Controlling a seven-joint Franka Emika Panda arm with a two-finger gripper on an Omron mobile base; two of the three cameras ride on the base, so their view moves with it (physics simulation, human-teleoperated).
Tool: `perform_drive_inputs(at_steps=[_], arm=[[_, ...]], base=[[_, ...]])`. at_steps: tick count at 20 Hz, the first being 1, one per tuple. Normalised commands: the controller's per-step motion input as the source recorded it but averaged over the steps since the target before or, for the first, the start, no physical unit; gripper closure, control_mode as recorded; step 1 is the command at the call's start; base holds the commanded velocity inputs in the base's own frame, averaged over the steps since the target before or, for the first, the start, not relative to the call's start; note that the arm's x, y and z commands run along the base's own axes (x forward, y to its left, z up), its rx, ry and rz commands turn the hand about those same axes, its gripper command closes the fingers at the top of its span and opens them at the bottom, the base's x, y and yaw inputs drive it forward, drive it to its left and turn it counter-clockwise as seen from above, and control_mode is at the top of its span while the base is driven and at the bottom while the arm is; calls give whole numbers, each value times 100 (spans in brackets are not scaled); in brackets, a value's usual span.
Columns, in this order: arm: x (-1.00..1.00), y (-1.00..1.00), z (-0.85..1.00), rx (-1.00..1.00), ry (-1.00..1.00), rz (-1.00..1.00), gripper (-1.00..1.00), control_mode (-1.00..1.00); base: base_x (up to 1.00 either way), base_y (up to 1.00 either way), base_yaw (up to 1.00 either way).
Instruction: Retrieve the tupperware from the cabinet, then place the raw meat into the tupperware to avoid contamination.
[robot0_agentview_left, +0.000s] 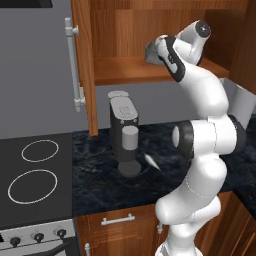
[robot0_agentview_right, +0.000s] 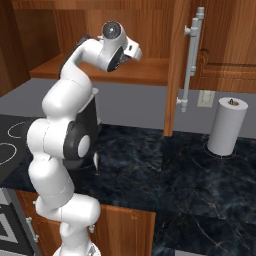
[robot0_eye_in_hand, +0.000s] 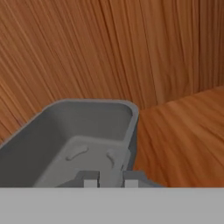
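- Hand (robot0_eye_in_hand: 108, 180) clamped together on near wall of tupperware (robot0_eye_in_hand: 83, 131), inside cabinet (robot0_agentview_left: 125, 67) on shelf.
- Fingertips cut off at frame bottom; arm hides most of tupperware.
- Raw meat (robot0_agentview_left: 151, 161) far below hand on tabletop (robot0_agentview_left: 100, 170).

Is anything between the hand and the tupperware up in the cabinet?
Nothing visible. The hand is shut on the near wall of the tupperware, which sits on the cabinet shelf.

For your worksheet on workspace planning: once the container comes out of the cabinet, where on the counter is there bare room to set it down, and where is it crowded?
Bare: the dark counter between the open cabinet door and the paper-towel roll. Crowded: around the coffee machine, where the raw meat lies beside its base and the arm stands close.
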Motion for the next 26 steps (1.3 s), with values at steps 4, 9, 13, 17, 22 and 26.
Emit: perform_drive_inputs(at_steps=[4,9,13,17,22,26], arm=[[-33,0,28,0,-9,0,100,-100],[-63,0,26,0,-12,0,100,-100],[-99,0,1,0,-18,1,100,-100],[-100,0,-8,-2,-11,3,100,-100],[-100,0,-11,-5,-3,3,100,-100],[-87,0,-5,-7,0,2,100,-100]], base=[[0,0,0],[0,0,0],[0,0,0],[0,0,0],[0,0,0],[0,0,0]])
